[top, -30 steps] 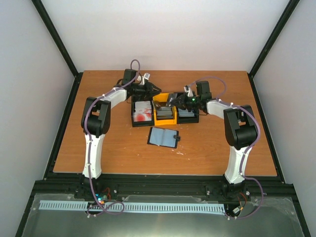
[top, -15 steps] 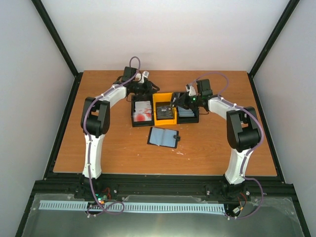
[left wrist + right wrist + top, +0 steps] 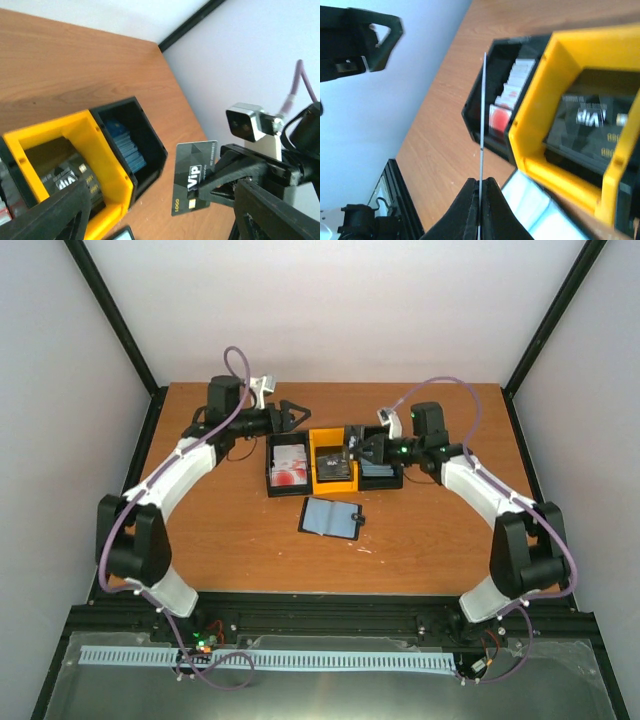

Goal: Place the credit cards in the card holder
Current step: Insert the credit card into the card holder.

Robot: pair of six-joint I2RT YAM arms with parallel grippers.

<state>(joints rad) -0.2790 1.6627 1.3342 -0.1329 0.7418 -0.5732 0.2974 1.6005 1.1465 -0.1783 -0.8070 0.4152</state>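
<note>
My right gripper [image 3: 480,197] is shut on a dark grey credit card [image 3: 196,176], held upright above the table near the bins; in the right wrist view the card shows edge-on. My left gripper [image 3: 287,414] stands open and empty to the left of the bins, its fingers [image 3: 272,212] wide apart. The card holder [image 3: 330,518] lies open on the table in front of the bins, pale lining up. More credit cards stand in the bins: white ones with a red blotch [image 3: 290,464], dark ones [image 3: 334,467], blue ones [image 3: 122,145].
Three bins stand side by side at mid table: a black one [image 3: 271,468], a yellow one [image 3: 319,483] and another black one [image 3: 395,480]. A black frame [image 3: 130,460] runs round the wooden table, with white walls behind.
My left gripper has opened and drawn back to the left, away from the bins. Both arms have risen, their elbows moving outward. The right gripper stays shut on the dark card.
</note>
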